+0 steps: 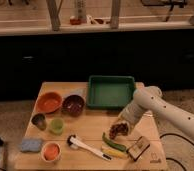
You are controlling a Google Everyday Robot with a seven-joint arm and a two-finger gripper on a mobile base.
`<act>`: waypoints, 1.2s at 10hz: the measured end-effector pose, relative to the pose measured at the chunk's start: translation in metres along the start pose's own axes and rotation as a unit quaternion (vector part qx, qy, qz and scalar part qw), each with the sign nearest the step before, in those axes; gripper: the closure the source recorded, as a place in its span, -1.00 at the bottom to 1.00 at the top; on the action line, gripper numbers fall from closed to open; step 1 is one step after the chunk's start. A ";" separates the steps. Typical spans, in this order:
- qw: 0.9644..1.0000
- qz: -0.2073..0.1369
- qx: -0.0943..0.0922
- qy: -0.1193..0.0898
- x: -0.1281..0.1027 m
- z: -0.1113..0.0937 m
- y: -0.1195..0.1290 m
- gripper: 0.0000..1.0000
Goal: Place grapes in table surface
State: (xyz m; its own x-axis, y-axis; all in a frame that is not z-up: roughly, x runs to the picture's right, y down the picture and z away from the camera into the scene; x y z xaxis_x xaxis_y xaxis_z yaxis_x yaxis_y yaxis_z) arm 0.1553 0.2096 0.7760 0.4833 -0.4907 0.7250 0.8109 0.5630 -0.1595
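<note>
I see the grapes (119,131), a dark reddish lumpy bunch, right at my gripper (118,123), low over the tan boarded table surface (90,125), right of centre.

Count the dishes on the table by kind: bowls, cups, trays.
Bowls: 2, orange bowl, dark maroon bowl
Cups: 3, grey cup, light green cup, orange cup
Trays: 1, green rectangular tray
Total: 6
Gripper at dark reddish grapes, front right.

Near the counter's (90,159) right edge, the claw (122,124) covers the top of the grapes (118,131). The white arm (162,109) is cut off at the picture's right side. A small brown object (139,148) by the front right corner is too blurred to name.
</note>
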 end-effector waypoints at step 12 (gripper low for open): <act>1.000 -0.004 -0.003 0.012 0.004 -0.006 -0.008 -0.60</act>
State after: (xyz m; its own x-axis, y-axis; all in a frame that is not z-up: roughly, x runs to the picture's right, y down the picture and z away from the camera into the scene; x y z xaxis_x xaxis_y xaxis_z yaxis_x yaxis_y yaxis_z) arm 0.1526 0.1990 0.7763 0.4842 -0.5117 0.7097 0.8167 0.5554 -0.1568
